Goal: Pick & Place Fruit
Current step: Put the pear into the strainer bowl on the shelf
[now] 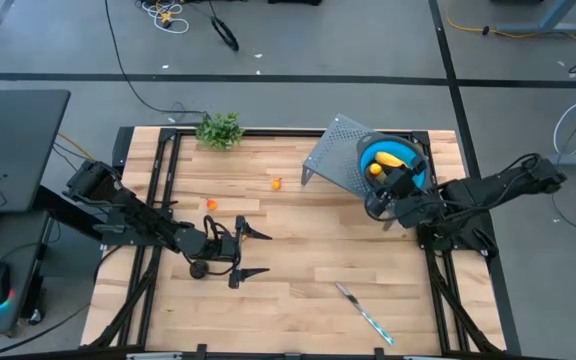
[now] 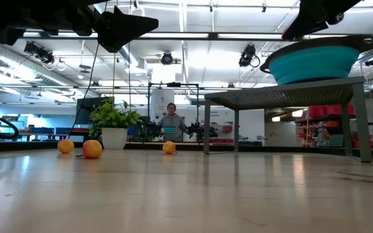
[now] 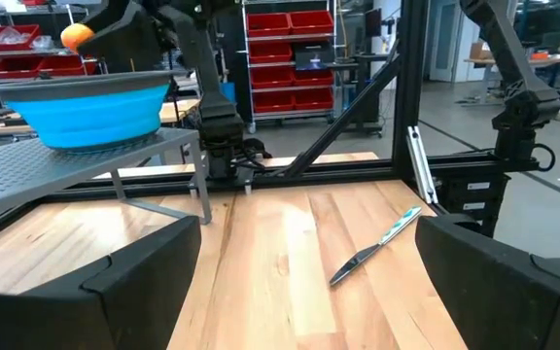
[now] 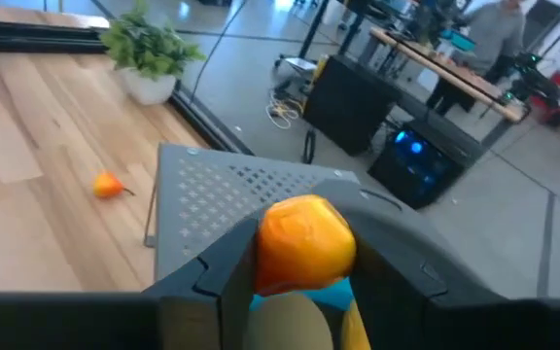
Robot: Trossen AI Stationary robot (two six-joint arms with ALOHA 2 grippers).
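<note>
My right pincer [image 4: 304, 255] is opening around an orange fruit [image 4: 304, 243], still between both fingers directly above the blue bowl [image 1: 408, 178]. The bowl sits on a grey perforated metal stand [image 1: 333, 160] at the far right of the tabletop [image 1: 298, 250]. A yellow fruit [image 1: 390, 159] already lies inside the bowl, beside a greenish-brown one [image 1: 375, 170].

My left pincer [image 1: 251, 252] stands wide and holds nothing, raised above the tabletop left of centre.

Two small orange fruits remain on the wood: one [image 1: 277, 183] near the stand's left leg, another [image 1: 211, 204] farther left, close to my left arm. The low view shows a third small orange piece [image 2: 65, 145], which I cannot place on the tabletop.

A potted green sprig [image 1: 219, 129] stands at the far edge. A knife with a blue handle [image 1: 365, 312] lies near the front right edge, well apart from both pincers.
</note>
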